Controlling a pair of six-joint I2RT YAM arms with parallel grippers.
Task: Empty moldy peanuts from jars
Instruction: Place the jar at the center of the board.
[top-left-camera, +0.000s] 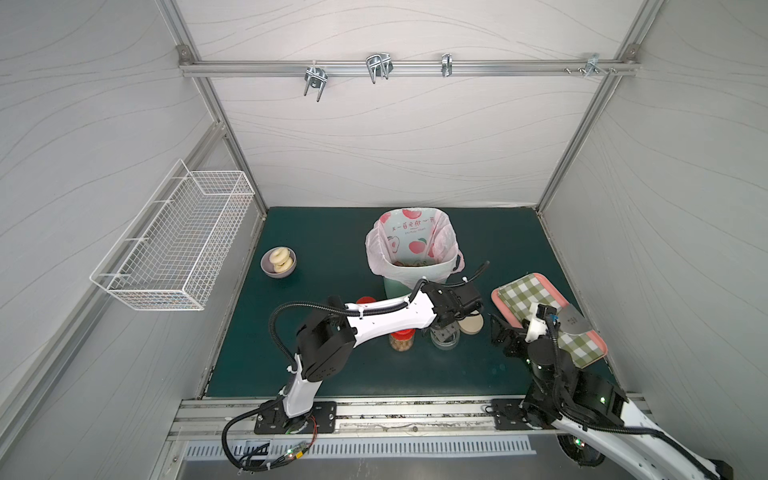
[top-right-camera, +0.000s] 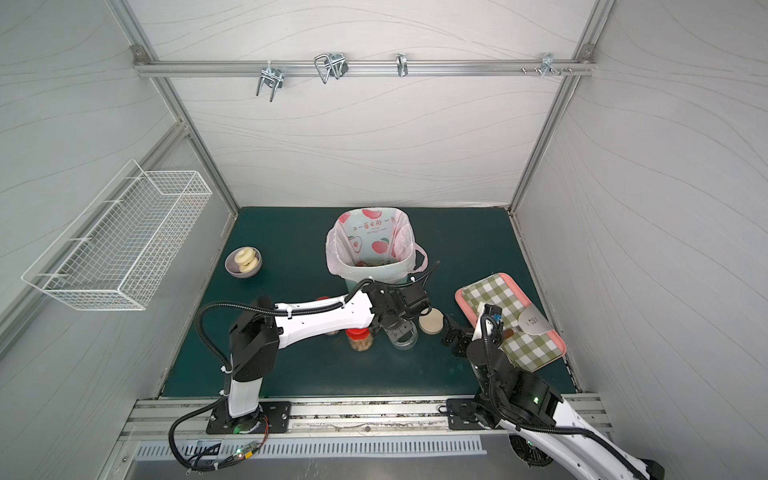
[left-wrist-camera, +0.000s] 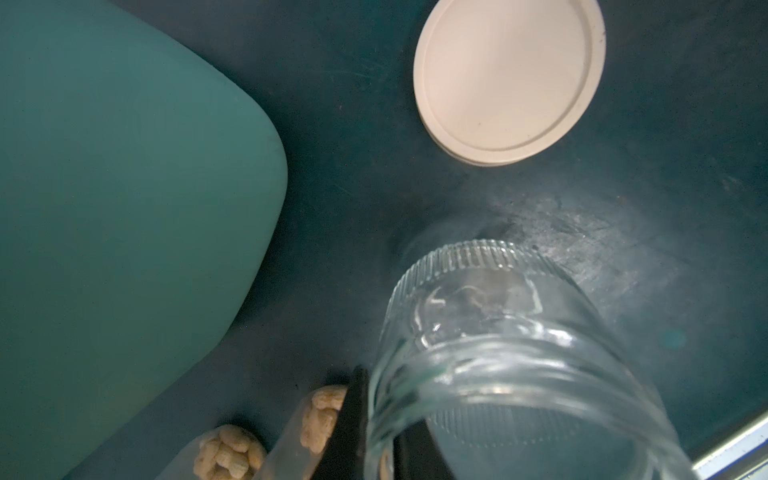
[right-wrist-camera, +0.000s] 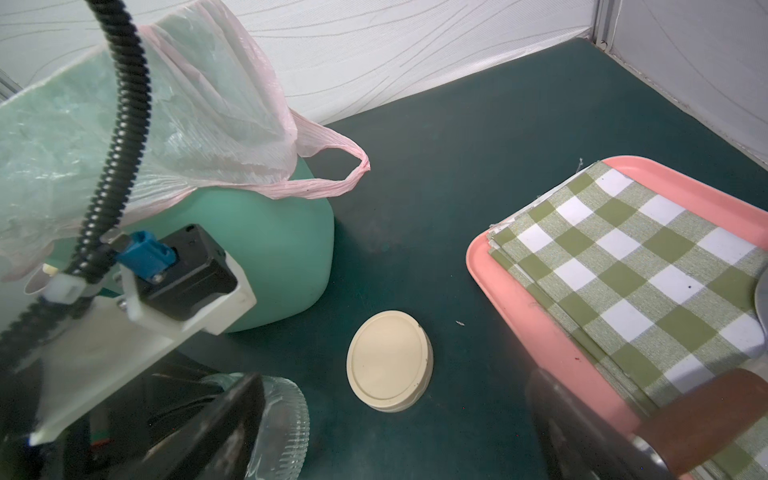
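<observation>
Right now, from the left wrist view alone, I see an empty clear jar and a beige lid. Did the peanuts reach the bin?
Observer: Small tan bits, apparently peanuts, lie at the bottom of the bagged bin.
Operator: Any jar left unopened?
Observer: Yes, a red-lidded jar of peanuts stands capped beside the empty jar.
Operator: And the right arm?
Observer: The right arm hangs beside the pink tray, jaws open, holding nothing.
</observation>
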